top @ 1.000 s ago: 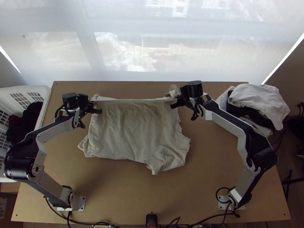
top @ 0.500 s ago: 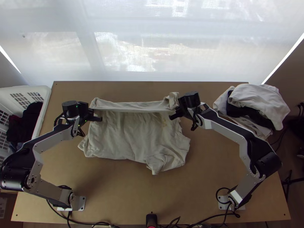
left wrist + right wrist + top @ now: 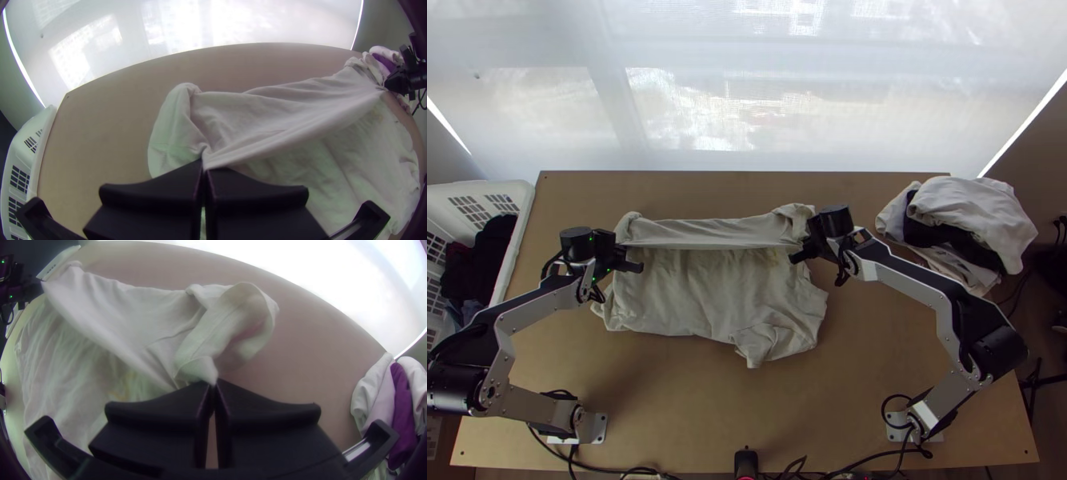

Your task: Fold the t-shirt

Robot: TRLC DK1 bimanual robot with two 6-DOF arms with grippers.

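Fingers of the left gripper [image 3: 204, 166] and the right gripper [image 3: 214, 384] are closed on a lifted edge of the t-shirt [image 3: 699, 288], laid on the table [image 3: 675, 416]. By uneven lowering, the fold may be skewed; by too small pinch, a corner may be lost.

Daylight glows through a sheer blind [image 3: 875, 120] behind the wooden table [image 3: 683, 416].
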